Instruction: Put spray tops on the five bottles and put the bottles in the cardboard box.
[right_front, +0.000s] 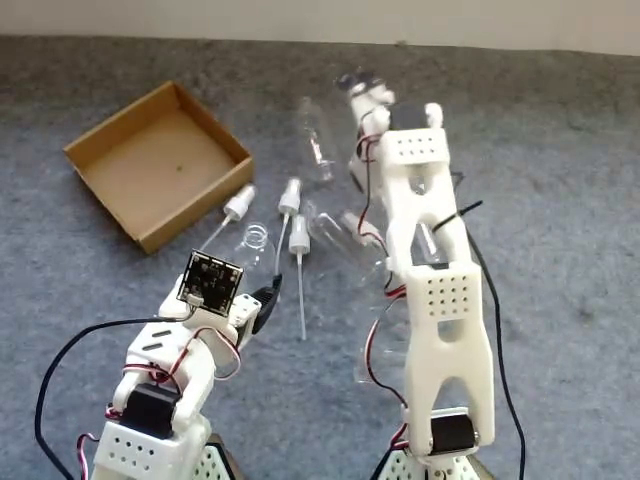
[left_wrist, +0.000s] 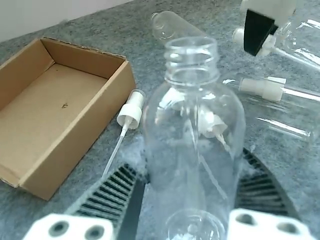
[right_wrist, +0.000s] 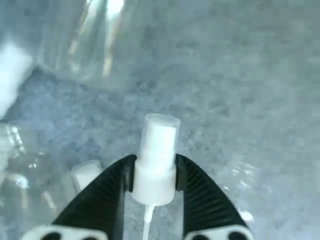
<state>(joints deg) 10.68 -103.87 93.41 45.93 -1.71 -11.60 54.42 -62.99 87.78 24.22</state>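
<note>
**Desk:** What is each arm holding?

**Operator:** My left jaws are clamped round a clear bottle (left_wrist: 192, 130). Its open neck points away from that wrist, near the cardboard box (right_front: 200, 208). My right jaws pinch a spray top (right_wrist: 156, 155) by its collar, with the tube trailing back toward the wrist.

**Desk:** And the gap between them?

**Operator:** The top sits well beyond the neck, farther up the tabletop (right_front: 560, 200) and to the right. I judge the right arm has to bring it in, tube first.
</note>
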